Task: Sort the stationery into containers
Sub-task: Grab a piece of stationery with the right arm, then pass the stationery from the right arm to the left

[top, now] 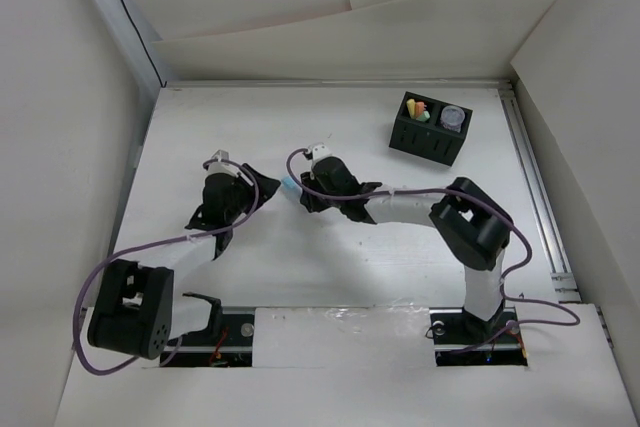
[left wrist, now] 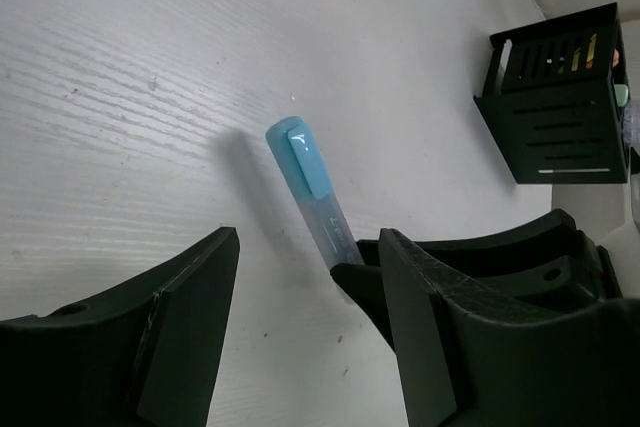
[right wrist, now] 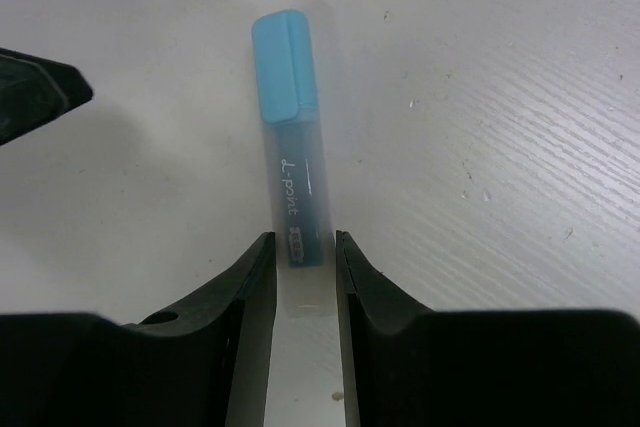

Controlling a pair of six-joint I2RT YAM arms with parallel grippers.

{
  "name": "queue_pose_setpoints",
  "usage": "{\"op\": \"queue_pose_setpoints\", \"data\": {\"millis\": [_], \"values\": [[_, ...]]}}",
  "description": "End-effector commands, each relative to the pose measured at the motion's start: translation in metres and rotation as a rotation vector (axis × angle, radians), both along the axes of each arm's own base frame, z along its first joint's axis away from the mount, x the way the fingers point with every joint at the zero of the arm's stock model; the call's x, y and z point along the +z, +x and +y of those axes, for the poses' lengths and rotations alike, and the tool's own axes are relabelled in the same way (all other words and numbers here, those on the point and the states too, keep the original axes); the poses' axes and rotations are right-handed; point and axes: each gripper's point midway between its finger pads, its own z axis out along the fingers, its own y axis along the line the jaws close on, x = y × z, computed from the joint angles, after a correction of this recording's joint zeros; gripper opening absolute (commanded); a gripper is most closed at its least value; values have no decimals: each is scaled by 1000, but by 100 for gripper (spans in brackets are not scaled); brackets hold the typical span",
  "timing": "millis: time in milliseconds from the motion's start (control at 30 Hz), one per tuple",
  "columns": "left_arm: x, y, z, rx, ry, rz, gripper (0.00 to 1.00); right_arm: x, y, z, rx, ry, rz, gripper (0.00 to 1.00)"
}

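Observation:
My right gripper (right wrist: 300,247) is shut on the clear rear end of the light blue marker (right wrist: 290,147), whose cap points away from it. From above, this marker (top: 291,186) sits mid-table at the tip of the right gripper (top: 305,192). My left gripper (left wrist: 308,282) stands open just beside it with nothing between its fingers. The marker (left wrist: 310,192) lies ahead of them, and a right fingertip (left wrist: 370,287) grips its end. The black two-compartment container (top: 425,142) stands at the back right. One half holds yellow, orange and green markers (top: 418,110), the other a roll (top: 455,117).
White walls enclose the table on the left, back and right. A rail (top: 535,187) runs along the right edge. Purple cables (top: 100,277) loop beside both arms. The left wrist view shows the container (left wrist: 560,117) far to the upper right.

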Motion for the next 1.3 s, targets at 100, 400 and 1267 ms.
{"op": "queue_pose_setpoints", "data": {"millis": [100, 400, 1267], "values": [[42, 22, -18, -42, -108, -118, 53, 43, -11, 10, 35, 115, -31, 8], [29, 32, -35, -94, -190, -74, 53, 57, -16, 10, 48, 150, -37, 8], [31, 39, -44, -124, -242, -103, 9, 87, -30, 18, 103, 260, -35, 8]]}}
